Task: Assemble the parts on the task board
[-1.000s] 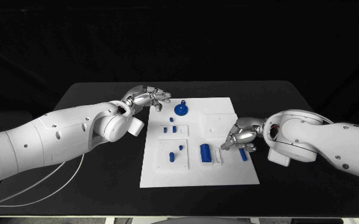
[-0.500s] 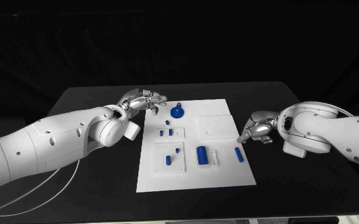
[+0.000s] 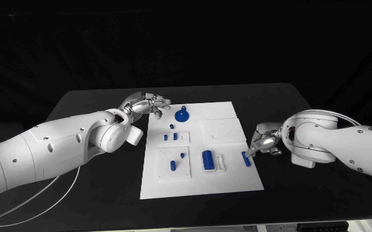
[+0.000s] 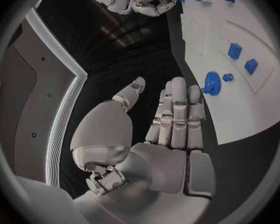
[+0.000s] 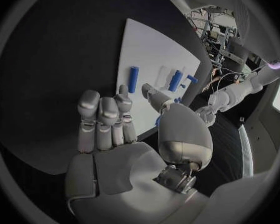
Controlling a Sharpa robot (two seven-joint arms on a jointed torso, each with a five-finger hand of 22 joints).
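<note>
Now my right hand (image 3: pixel 262 142), empty with fingers loosely spread, has moved in toward the task board (image 3: pixel 233 183), close to a blue bar (image 3: pixel 247 159) at its right edge; farther, my left hand (image 3: pixel 147 104) hovers open beside the blue gear (image 3: pixel 181 116).

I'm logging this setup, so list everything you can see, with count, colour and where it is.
Table: one, black, under everything.
Board: one, white, middle of the table.
Round knobbed piece: one, blue, far end of the board near the left robot hand.
Small pieces: three, blue, a small one above a pair, on the board's left half.
Pegs: two, blue, one short and one longer, in the raised white panel near the left front.
Large bar: one, blue, centre front.
Slim bar: one, blue, right edge of the board.
Left robot hand: silver, holding nothing, at the board's far left corner.
Right robot hand: silver, holding nothing, beside the slim bar.
</note>
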